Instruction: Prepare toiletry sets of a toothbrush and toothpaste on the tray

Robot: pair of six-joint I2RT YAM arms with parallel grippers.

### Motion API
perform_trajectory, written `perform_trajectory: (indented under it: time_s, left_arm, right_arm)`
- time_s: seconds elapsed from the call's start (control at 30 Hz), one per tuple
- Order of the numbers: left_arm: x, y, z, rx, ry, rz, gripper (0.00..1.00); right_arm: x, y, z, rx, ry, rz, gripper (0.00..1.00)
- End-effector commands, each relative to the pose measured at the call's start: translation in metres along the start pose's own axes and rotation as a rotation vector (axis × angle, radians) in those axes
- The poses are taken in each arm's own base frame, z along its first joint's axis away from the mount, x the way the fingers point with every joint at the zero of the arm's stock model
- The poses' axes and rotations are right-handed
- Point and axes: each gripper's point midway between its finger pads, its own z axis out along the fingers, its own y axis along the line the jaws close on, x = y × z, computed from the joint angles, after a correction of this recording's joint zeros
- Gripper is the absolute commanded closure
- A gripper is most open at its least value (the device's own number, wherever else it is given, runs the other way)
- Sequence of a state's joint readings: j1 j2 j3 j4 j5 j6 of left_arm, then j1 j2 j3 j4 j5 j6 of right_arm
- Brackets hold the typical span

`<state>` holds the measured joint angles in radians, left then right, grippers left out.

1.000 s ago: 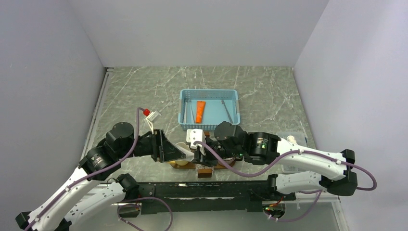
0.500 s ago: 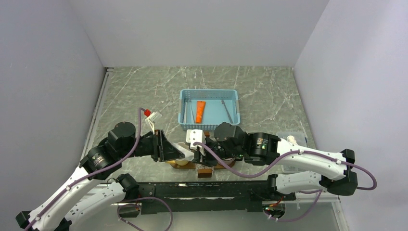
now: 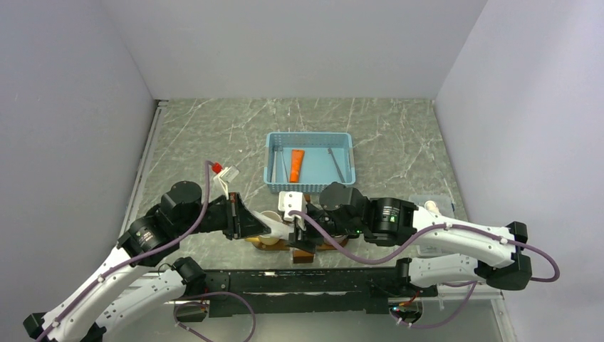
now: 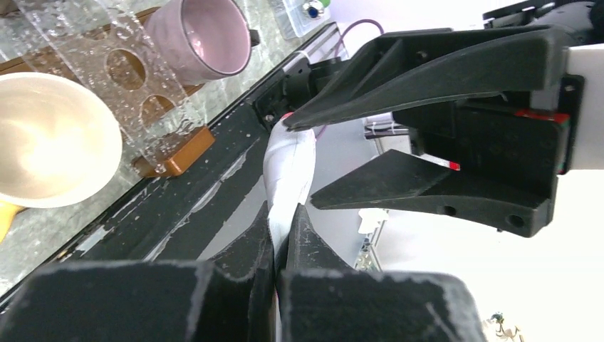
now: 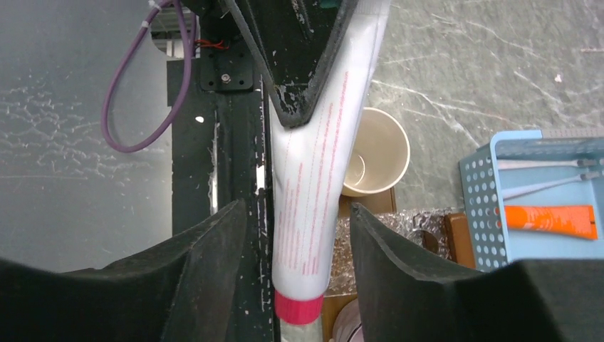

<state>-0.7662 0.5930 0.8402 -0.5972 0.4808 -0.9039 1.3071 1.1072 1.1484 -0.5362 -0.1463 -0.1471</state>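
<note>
Left claw (image 4: 281, 214): shut, pinched on the flat crimped end of the white toothpaste tube (image 5: 313, 178). The tube is held in the air above the near edge of the desk (image 3: 214, 135), its pink cap (image 5: 299, 308) pointing away from the left claw.

Right claw (image 5: 299, 214): open, with one finger on each side of the tube's lower body. A narrow gap is seen on both sides, and nothing is gripped.

Tray (image 3: 260, 244): lies on the desk under both claws and is largely hidden by them. A cream cup (image 5: 374, 153), a pink mug (image 4: 203, 35) and a clear holder with round holes (image 4: 107, 64) are noted at it.

Toothbrush (image 3: 336, 164): lies in the light-blue basket (image 3: 310, 135), beyond the tray, together with an orange tube (image 3: 295, 164).
</note>
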Motion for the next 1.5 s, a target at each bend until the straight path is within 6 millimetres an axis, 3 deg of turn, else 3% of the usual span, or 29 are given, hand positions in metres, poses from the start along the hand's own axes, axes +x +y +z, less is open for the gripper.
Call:
perform_trajectory:
  time_s: [0.0, 0.23, 0.57, 0.83, 1.07, 1.27, 1.47]
  left_arm:
    - [-0.011, -0.003, -0.002, -0.012, -0.041, 0.041, 1.0]
    - [-0.022, 0.002, -0.004, -0.085, -0.057, 0.117, 1.0]
    - [-0.049, 0.001, -0.017, -0.236, -0.056, 0.262, 1.0]
    - [-0.073, -0.006, -0.019, -0.34, -0.022, 0.37, 1.0]
    - [-0.09, 0.001, -0.005, -0.472, 0.069, 0.473, 1.0]
    - [-0.099, 0.002, 0.012, -0.521, 0.112, 0.531, 1.0]
    - [-0.095, -0.001, 0.037, -0.525, 0.167, 0.558, 1.0]
  right_arm:
    - [-0.013, -0.009, -0.015, 0.072, -0.074, 0.009, 0.39]
    - [-0.014, -0.032, -0.04, 0.241, -0.116, 0.073, 0.3]
    - [0.022, -0.085, -0.053, 0.608, -0.015, 0.214, 0.29]
    - [0.04, -0.111, -0.065, 0.767, -0.003, 0.339, 0.26]
    - [0.085, -0.154, -0.085, 0.936, 0.047, 0.535, 0.26]
    - [0.119, -0.168, -0.099, 1.009, 0.071, 0.679, 0.26]
    - [0.16, -0.179, -0.111, 1.115, 0.084, 0.803, 0.24]
